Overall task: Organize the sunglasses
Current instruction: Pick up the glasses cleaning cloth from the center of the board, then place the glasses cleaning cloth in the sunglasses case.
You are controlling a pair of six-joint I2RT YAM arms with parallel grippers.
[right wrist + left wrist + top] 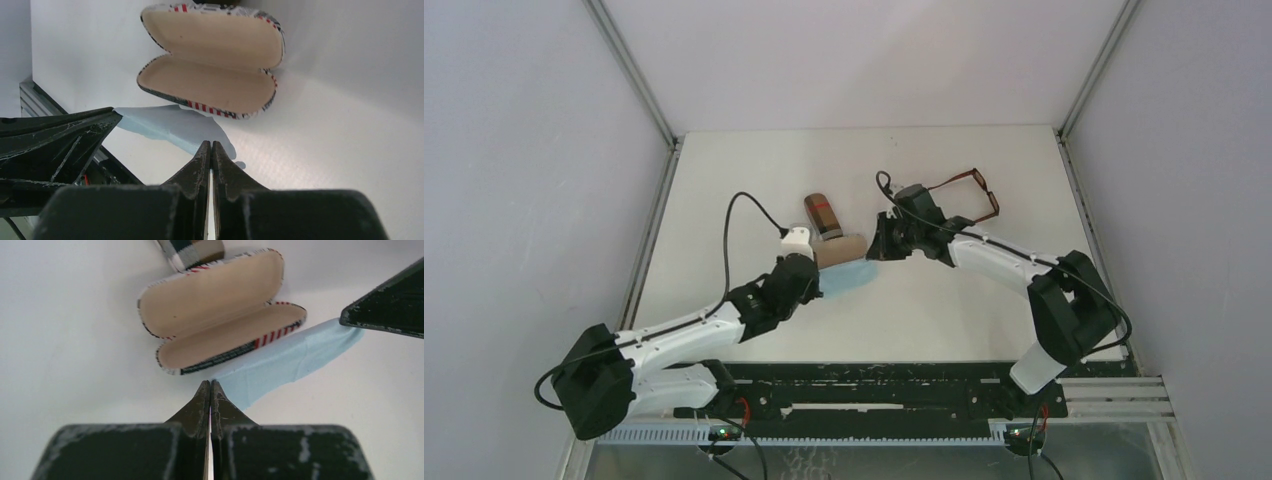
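The left fingers and right fingers are pressing together at opposite ends of the light blue cloth, beside the open flag-print case. The slim dark brown-framed sunglasses are lying near the tabletop's far right corner, probably needing fetching next.

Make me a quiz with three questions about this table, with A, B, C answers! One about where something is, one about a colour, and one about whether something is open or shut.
1. Where are the brown sunglasses?
A) inside a case
B) on the table, in its back right part
C) hanging from the left gripper

2. What colour is the cloth?
A) light blue
B) yellow
C) green

3. How is the flag-print case?
A) snapped shut
B) open, with nothing inside
C) open, with glasses inside

Answers:
1 B, because the top view shows them lying on the white surface, away from the case.
2 A, because it looks pale blue in both wrist views.
3 B, because both beige halves are spread apart and bare.
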